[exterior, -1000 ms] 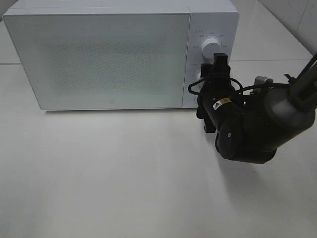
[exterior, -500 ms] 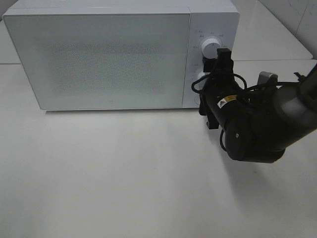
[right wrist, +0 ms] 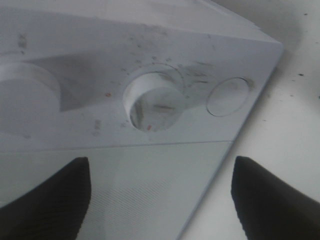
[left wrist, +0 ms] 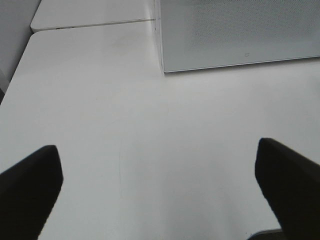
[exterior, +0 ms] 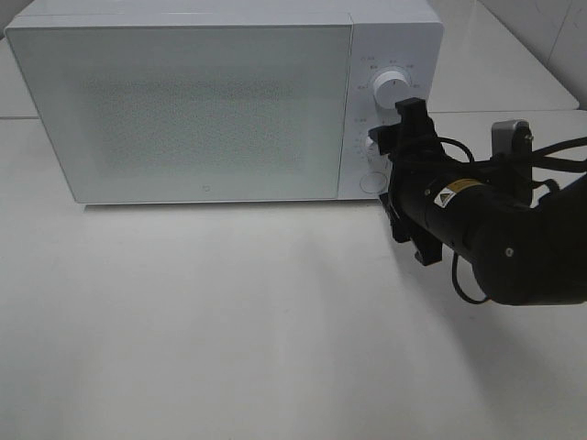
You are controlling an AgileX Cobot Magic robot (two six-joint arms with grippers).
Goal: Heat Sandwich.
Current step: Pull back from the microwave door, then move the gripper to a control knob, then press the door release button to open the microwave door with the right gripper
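Observation:
The sandwich is out of view in all three views. The white microwave point(exterior: 183, 110) stands at the back of the table with its door closed. My right gripper point(exterior: 399, 170) hangs just in front of its control panel, fingers spread one above the other. In the right wrist view this gripper point(right wrist: 160, 200) is open, with the lower knob point(right wrist: 152, 102) ahead of the gap and nothing between the fingers. My left gripper point(left wrist: 160, 200) is open over bare table, well in front of the microwave's point(left wrist: 235, 35) lower corner. The left arm does not show in the high view.
The control panel carries an upper knob point(exterior: 389, 87), a lower knob point(exterior: 375, 143) and a round button point(exterior: 370, 181). The white table point(exterior: 229, 330) spreads in front of the microwave. A seam between tabletops point(left wrist: 95, 22) runs behind it.
My right arm has drawn back to the right and turned, so the lower knob and round button it covered now show. The left gripper has not moved.

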